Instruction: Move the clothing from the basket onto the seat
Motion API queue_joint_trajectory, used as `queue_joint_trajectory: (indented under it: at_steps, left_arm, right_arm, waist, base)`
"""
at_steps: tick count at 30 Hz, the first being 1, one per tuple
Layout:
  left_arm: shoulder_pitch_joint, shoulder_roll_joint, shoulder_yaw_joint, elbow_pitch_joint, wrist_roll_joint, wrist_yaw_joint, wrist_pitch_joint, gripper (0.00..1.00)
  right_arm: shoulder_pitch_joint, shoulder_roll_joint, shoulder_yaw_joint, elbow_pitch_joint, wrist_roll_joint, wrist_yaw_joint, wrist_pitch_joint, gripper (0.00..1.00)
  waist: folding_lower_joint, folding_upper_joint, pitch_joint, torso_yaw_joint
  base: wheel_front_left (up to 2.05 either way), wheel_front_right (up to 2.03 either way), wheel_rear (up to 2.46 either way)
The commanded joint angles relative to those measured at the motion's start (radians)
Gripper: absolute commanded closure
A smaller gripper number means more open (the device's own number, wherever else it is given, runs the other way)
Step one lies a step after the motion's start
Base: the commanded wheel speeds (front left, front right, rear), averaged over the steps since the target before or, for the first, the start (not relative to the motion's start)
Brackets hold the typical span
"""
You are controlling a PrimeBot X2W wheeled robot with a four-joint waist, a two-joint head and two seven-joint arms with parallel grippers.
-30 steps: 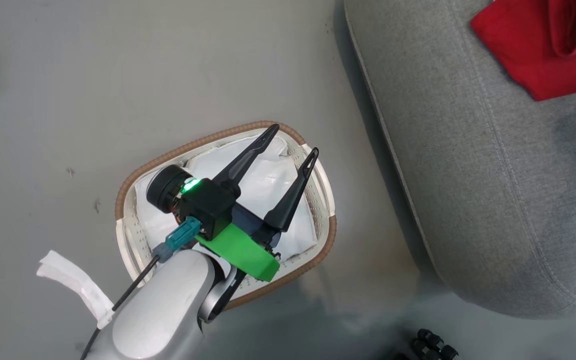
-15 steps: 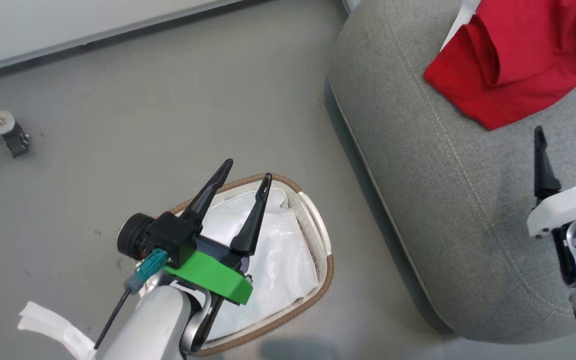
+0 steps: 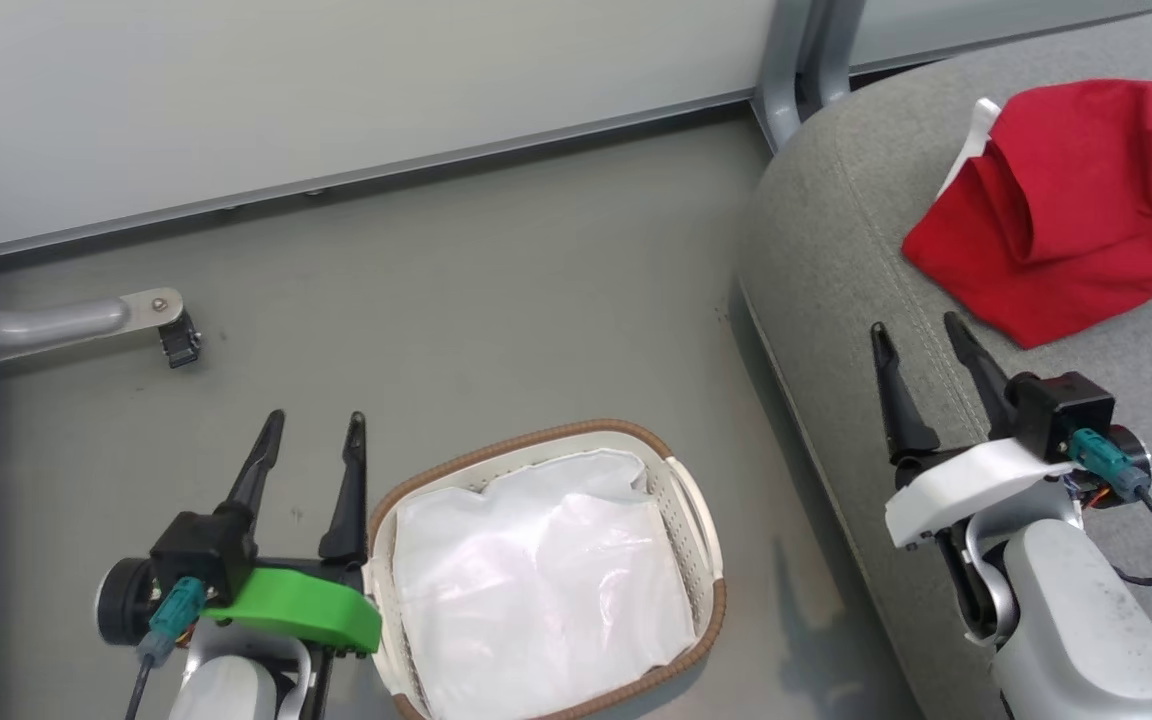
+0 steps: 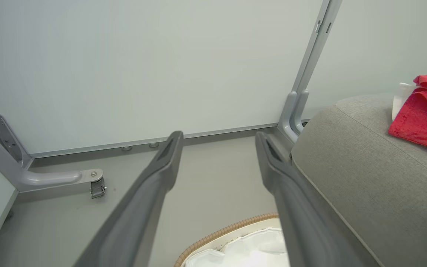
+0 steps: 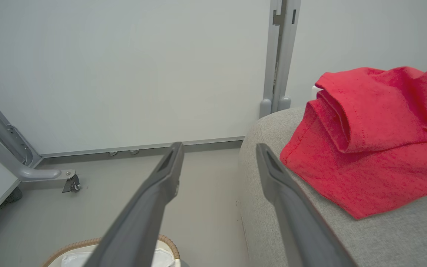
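My left end effector and right end effector both have their fingers apart and hold nothing. The clothing lies on the seat. The head view shows the white liner covering the inside of the basket. The right wrist view shows the clothing's folded hem from close.

We note red clothing with a white edge, grey woven seat, cream perforated basket with brown rim, white liner, grey floor.
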Motion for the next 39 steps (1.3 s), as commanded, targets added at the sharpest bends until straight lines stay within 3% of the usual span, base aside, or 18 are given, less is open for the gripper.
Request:
queue_joint_trajectory:
  at_steps: [1,12,24,25,28,39]
  left_arm:
    - [0.02,-0.004,0.029,0.008,0.016,-0.001,0.0,0.0]
    - [0.095,-0.036,0.203,0.07,0.085,0.035,0.0,0.0]
    - [0.157,-0.04,0.224,0.09,-0.008,0.022,0.0,0.0]
    - [0.145,-0.04,0.221,0.092,-0.009,0.023,0.0,1.0]
    - [0.145,-0.046,0.219,0.118,-0.01,0.024,0.002,1.0]
    - [0.125,-0.045,0.231,0.103,-0.21,0.02,0.062,1.0]
  right_arm:
    - [0.021,0.007,0.008,0.003,-0.01,-0.001,-0.002,0.0]
    - [0.081,0.058,0.044,0.026,-0.036,-0.001,-0.002,0.0]
    - [0.155,0.069,0.011,0.021,-0.043,-0.001,-0.002,0.0]
    - [0.142,0.071,0.011,0.022,-0.042,0.0,0.0,1.0]
    - [0.155,0.074,0.012,0.045,-0.041,0.0,0.001,1.0]
    - [0.167,0.074,-0.023,0.016,0.165,0.0,0.057,1.0]
  waist:
    - [0.0001,0.0,-0.044,0.053]
    - [0.0001,0.0,-0.083,0.096]
    - [0.0001,0.0,-0.115,0.091]
    - [0.0001,0.0,-0.115,0.091]
    - [0.0001,0.0,-0.115,0.091]
    - [0.0001,0.0,-0.122,0.092]
  base:
    - [0.0,0.0,0.0]
    - [0.0,0.0,0.0]
    - [0.0,0.0,0.0]
    - [0.0,0.0,0.0]
    - [0.0,0.0,0.0]
    - [0.0,0.0,0.0]
